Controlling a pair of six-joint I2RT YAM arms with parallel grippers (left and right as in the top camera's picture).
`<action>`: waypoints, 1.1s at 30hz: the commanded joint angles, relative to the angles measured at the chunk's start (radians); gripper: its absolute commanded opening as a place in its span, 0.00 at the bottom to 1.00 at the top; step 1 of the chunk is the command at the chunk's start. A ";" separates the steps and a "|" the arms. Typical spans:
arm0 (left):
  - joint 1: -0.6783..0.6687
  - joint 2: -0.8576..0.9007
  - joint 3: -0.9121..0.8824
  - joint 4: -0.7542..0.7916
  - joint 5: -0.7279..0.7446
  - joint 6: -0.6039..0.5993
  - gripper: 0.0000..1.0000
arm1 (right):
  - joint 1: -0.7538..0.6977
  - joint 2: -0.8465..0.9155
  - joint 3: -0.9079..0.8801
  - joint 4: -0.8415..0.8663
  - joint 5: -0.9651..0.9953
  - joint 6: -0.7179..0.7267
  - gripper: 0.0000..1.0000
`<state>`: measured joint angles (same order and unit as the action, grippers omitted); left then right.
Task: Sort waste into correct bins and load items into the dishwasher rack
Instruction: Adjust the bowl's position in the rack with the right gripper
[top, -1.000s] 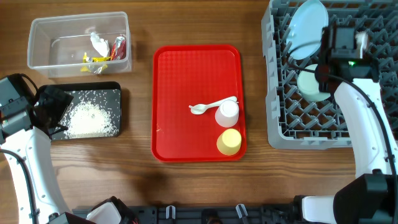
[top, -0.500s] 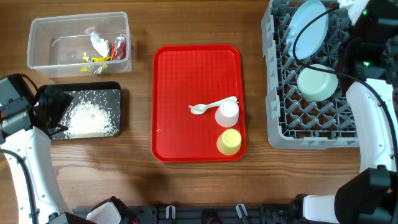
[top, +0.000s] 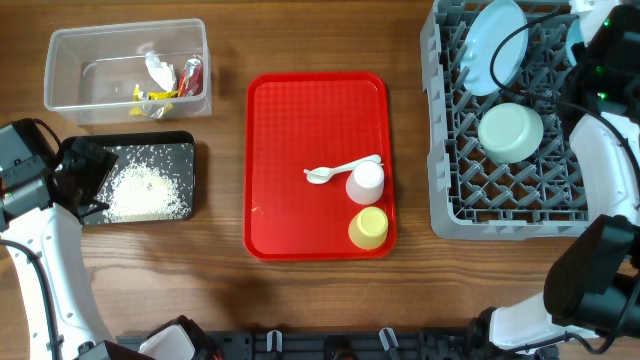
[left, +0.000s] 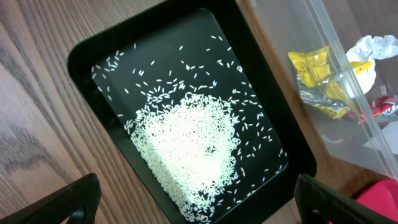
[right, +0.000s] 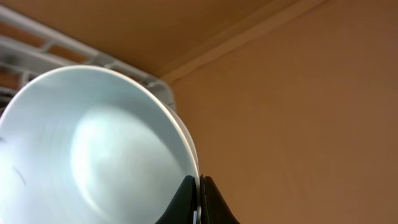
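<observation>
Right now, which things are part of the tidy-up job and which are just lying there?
Part of the job: dishwasher rack, plate, bowl, second bowl in the right end effector, white cup, yellow cup, white spoon, clear tub, wrappers, tissue, black tray, rice.
Just lying there: red tray, wooden table.

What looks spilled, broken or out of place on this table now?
Nothing stands out. The rice lies all inside the black tray, and the wrappers are inside the clear tub. The plate leans between pegs of the rack, as it should.
</observation>
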<state>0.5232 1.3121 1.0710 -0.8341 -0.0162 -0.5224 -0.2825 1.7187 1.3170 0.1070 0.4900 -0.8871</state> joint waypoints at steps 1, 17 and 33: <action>0.003 0.007 0.006 -0.001 0.005 -0.010 1.00 | 0.000 0.041 0.009 0.042 -0.023 -0.032 0.04; 0.003 0.007 0.006 0.000 0.005 -0.010 1.00 | 0.017 0.206 0.009 0.160 0.109 -0.309 0.04; 0.003 0.006 0.006 0.000 0.004 -0.010 1.00 | 0.122 0.206 0.009 0.103 0.156 -0.413 0.04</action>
<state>0.5232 1.3121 1.0710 -0.8341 -0.0162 -0.5224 -0.1703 1.9141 1.3174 0.2222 0.6147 -1.2816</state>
